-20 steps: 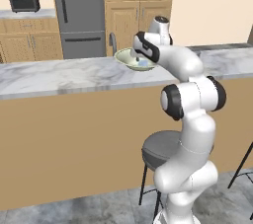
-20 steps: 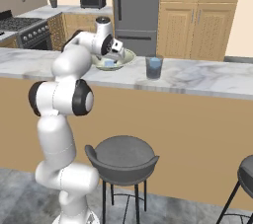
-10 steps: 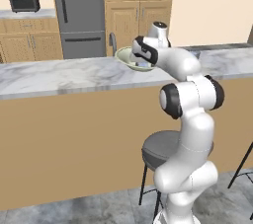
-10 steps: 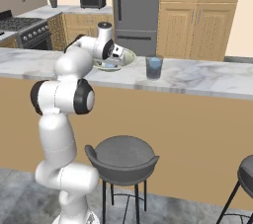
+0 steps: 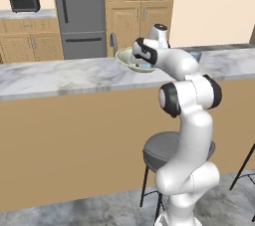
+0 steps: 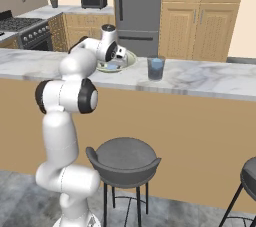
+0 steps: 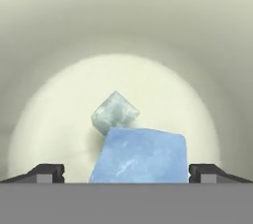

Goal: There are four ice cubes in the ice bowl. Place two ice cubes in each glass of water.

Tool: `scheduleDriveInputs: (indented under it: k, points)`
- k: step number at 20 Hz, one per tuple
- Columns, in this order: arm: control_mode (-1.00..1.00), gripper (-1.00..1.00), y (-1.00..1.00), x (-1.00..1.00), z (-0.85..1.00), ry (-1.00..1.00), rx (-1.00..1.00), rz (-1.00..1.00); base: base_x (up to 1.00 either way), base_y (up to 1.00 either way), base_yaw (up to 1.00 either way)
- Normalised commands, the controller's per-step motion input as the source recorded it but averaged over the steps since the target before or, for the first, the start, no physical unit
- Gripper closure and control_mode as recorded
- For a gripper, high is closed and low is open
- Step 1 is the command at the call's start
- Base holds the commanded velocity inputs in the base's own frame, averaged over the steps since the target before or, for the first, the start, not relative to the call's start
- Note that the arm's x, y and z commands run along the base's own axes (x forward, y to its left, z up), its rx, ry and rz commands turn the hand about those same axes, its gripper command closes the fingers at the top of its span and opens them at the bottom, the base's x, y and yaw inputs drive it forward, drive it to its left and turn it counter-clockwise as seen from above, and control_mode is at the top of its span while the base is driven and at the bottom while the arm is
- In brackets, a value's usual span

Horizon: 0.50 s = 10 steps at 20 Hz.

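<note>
The end effector [image 7: 126, 172] stood wide open low inside the ice bowl [image 7: 59, 30], holding nothing, its two fingertips [image 7: 47, 172] flanking the nearer, bluer ice cube [image 7: 141, 155], which sat between them with a gap on each side. A second, paler ice cube [image 7: 114, 112] lay just behind it, touching or nearly so. The bowl rested on the marble counter [image 5: 55, 76], with one glass of water [image 6: 155, 68] standing near it on the side away from the arm. To do this pick well, the hand probably needed to settle a touch lower so the pads met the cube's flat sides squarely, then close evenly; an off-centre squeeze might push the block into its neighbour. The bowl's sloping wall rose close around the hand, so a straight lift seemed the safest way out before swinging toward the glass. Between bowl and glass the counter looked bare, leaving free room for the carry.
</note>
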Motion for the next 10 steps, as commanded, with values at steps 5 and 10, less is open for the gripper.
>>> scheduleDriveInputs:
  k: [5, 10]
  points:
    - [-1.0, -1.0, 0.0, 0.09, -0.04, -0.06, -0.02, 0.02, 0.0, 0.0, 0.0]
    - [-1.0, 1.0, 0.0, -0.09, 0.0, -0.01, 0.0, 0.0, 0.0, 0.0, 0.0]
